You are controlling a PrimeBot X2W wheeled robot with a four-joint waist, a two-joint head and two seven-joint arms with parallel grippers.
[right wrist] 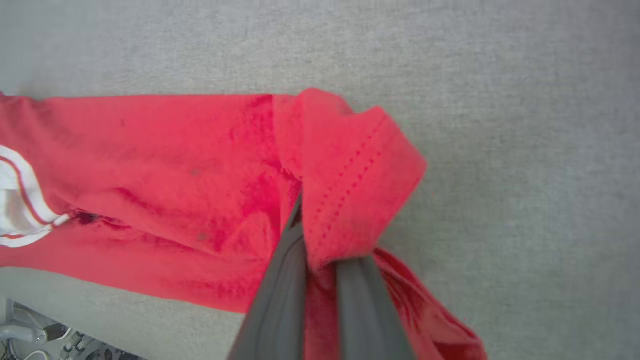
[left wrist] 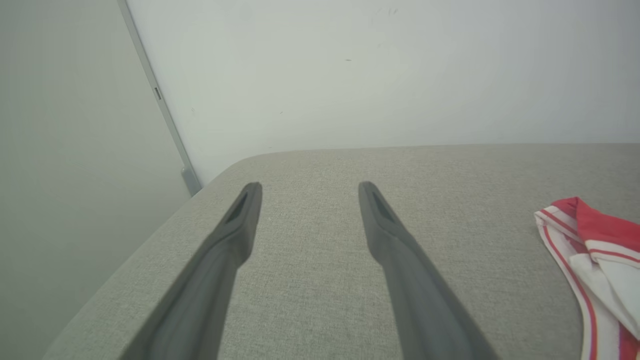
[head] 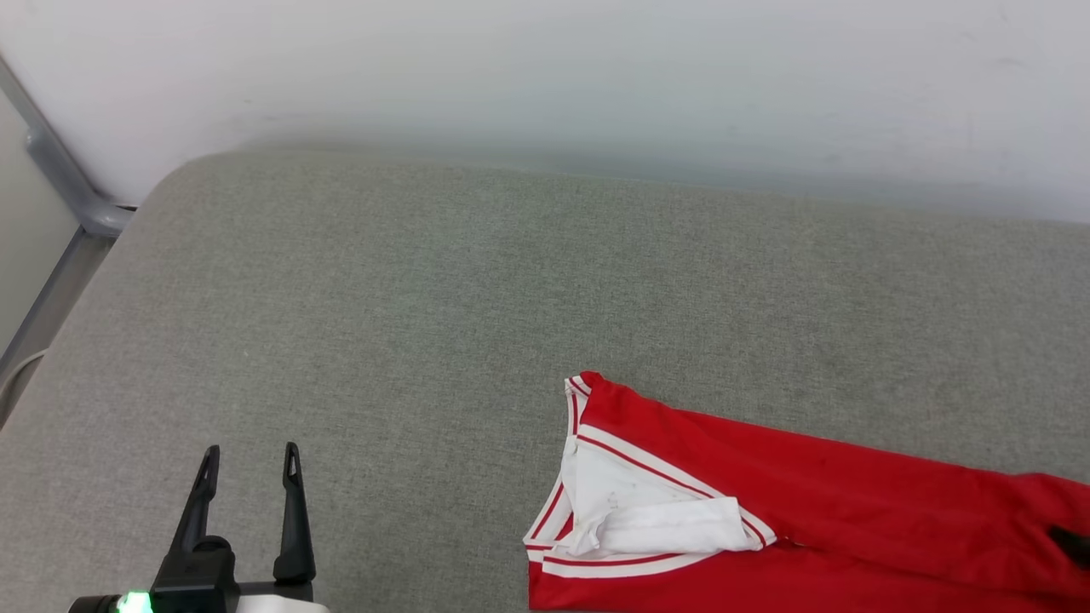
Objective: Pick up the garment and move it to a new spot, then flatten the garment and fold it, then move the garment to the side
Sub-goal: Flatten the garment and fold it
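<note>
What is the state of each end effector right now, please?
Left end effector: open, holding nothing.
Right end effector: closed on the garment, at a stitched edge.

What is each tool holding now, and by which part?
The right tool is shut on the shirt, pinching a bunched fold at its stitched red hem. The left tool is open and holds nothing.

The red jersey garment with white trim point(head: 809, 511) is cut off by the head view's right and bottom edges. Its folded hem hides the tip of one finger of the right gripper point(right wrist: 322, 257).
</note>
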